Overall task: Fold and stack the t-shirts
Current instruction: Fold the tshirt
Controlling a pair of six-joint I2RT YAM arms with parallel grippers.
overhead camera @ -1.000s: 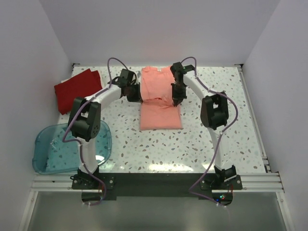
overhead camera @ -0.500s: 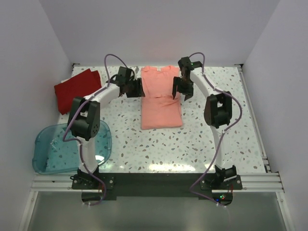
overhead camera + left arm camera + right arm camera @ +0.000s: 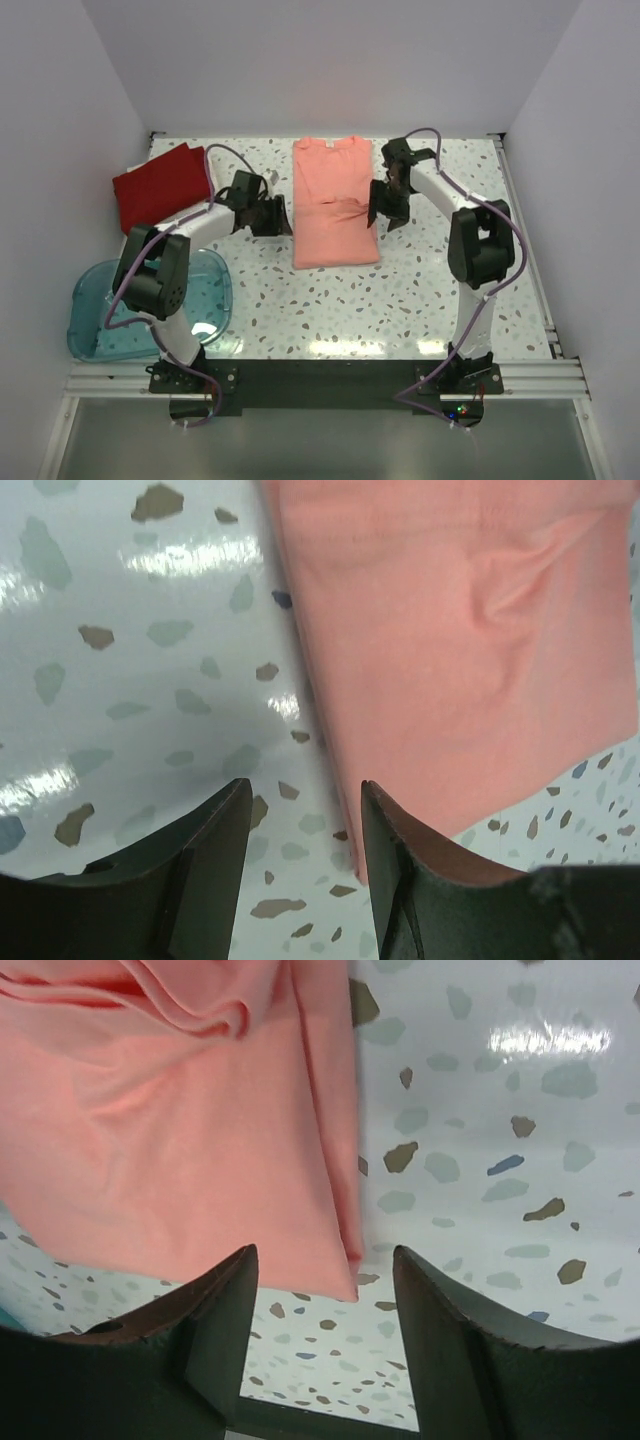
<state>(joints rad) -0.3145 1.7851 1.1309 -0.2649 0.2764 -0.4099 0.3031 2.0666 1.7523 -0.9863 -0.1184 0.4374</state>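
Left gripper (image 3: pixel 272 215) and right gripper (image 3: pixel 385 205) have backed off the salmon-pink t-shirt (image 3: pixel 335 210), my jaws spread empty; a one-layer pinch could unfold it.

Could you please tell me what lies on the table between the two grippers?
The salmon-pink t-shirt lies between the left gripper and the right gripper, as the top external view shows.

Left arm (image 3: pixel 192 224), right arm (image 3: pixel 442 190): white links w/ black joint housings. Purple cables (image 3: pixel 208 158) loop along ea. Fingers (image 3: pixel 200 870) matte black, tapered.
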